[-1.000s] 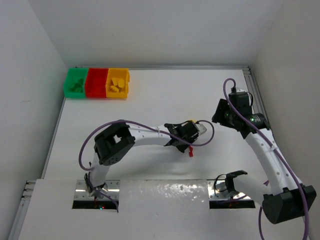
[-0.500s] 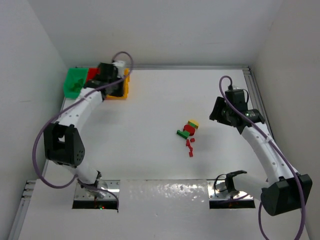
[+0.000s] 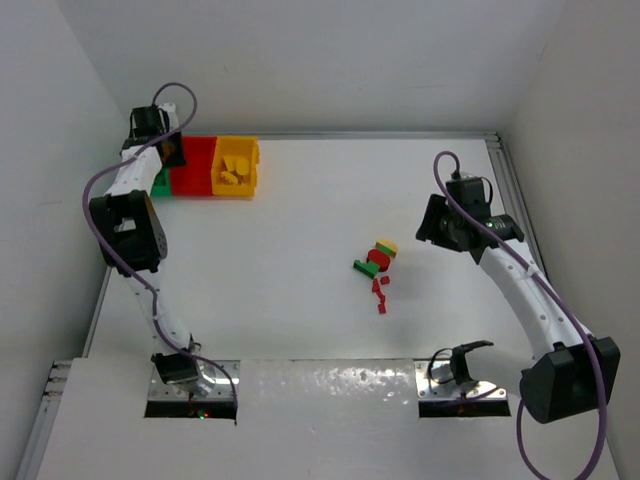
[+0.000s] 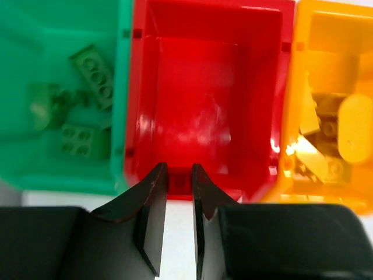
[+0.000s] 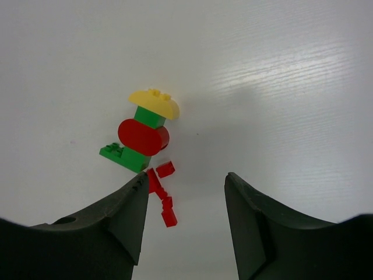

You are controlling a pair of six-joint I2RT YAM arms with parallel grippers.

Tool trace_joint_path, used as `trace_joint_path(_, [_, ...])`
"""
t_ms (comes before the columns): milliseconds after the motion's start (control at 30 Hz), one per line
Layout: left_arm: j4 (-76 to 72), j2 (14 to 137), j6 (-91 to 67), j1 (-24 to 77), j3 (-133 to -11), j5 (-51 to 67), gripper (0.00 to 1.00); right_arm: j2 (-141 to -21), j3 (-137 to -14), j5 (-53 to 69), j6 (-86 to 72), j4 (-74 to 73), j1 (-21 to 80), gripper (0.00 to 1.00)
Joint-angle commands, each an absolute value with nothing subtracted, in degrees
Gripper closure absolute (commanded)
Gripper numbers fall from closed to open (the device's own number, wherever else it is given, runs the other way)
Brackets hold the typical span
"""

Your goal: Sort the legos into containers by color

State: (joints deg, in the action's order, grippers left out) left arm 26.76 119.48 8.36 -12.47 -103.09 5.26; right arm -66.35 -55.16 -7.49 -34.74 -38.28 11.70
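The left claw (image 4: 179,169) hangs over the near wall of the red bin (image 4: 198,87). Its jaws are pressed almost together, and I can see a small red brick between them. The red bin looks bare inside. The green bin (image 4: 58,175), joined to one side of it, holds green bricks (image 4: 93,67). The yellow-orange bin (image 4: 326,29), joined to the other side, holds yellow pieces (image 4: 349,131).

The unsorted legos (image 5: 145,137) lie on the tabletop (image 3: 300,220), well apart from the red bin, out toward the right arm. A yellow curved piece (image 5: 154,102), a red rounded brick and green bricks (image 5: 125,156) sit touching in a clump. Small red bits (image 5: 166,204) lie just beside them.

The right claw (image 5: 186,178) hovers above that clump, spread and empty. I'd guess it is held open so it can come down around a single piece. With the red bin bare, the reds look like the main work left.
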Motion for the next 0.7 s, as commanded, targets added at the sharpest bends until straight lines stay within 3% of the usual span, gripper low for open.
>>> trace_joint_path(0, [23.55,125.22,9.76,-11.95,-109.93,6.15,1.0,-66.01,-54.84,-8.87,-34.89,-39.28,11.51,0.46])
trace_joint_path(200, [20.83,128.41,8.26,-11.95,-111.8,9.32,0.94,-65.83,-55.28,-9.93,-34.89,-40.43,11.51,0.46])
trace_joint_path(267, [20.48,129.02,8.52,-11.95,-111.97,9.14,0.75,-65.83,-55.46,-10.11,-34.81,-40.43,11.51,0.46])
trace_joint_path(300, [20.91,128.85,9.48,-11.78,-111.8,8.88,0.51,-65.83,-55.63,-10.19,-34.63,-40.43,11.51,0.46])
trace_joint_path(333, [20.92,128.85,9.58,-11.69,-111.8,8.88,0.48,-65.83,-55.63,-10.2,-34.63,-40.43,11.51,0.46])
trace_joint_path(667, [19.52,119.01,8.71,-8.0,-108.73,5.9,0.43,-66.18,-55.98,-8.17,-34.1,-39.99,11.51,0.46])
